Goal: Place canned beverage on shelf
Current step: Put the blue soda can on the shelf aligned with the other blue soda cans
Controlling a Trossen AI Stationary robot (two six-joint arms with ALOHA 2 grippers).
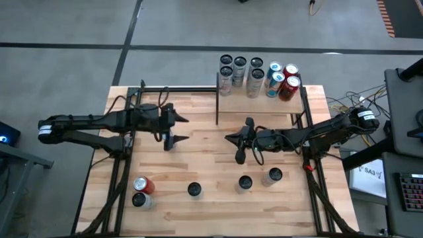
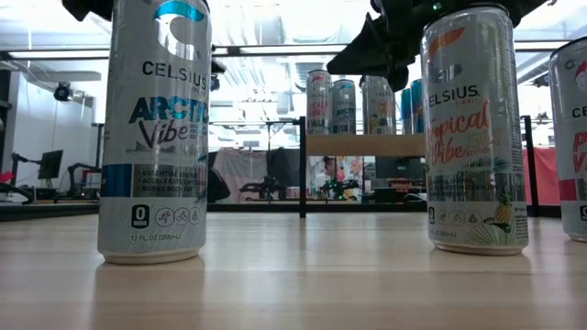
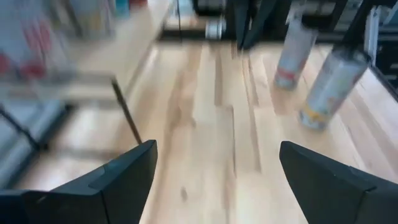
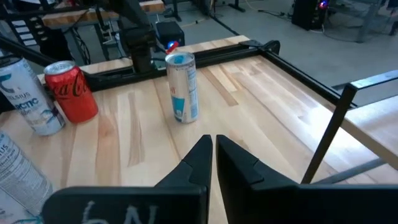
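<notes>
Reading "CELSIUS Arctic Vibe" on can (image 2: 154, 128).

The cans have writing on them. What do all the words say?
"CELSIUS ARCTIC Vibe", "12 FL OZ (355mL)": blue-white can, low view.
"CELSIUS Tropical Vibe": orange-topped can, low view.
Coca-Cola script, partly turned away: red can, right wrist view.
"SA3": white sheet beside the table.
Shelf cans: too small to read.

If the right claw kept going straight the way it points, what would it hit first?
Probably the blue-topped can, standing almost dead ahead of the shut right gripper. It sits slightly off the line, so the gripper might just slip past it.
</notes>
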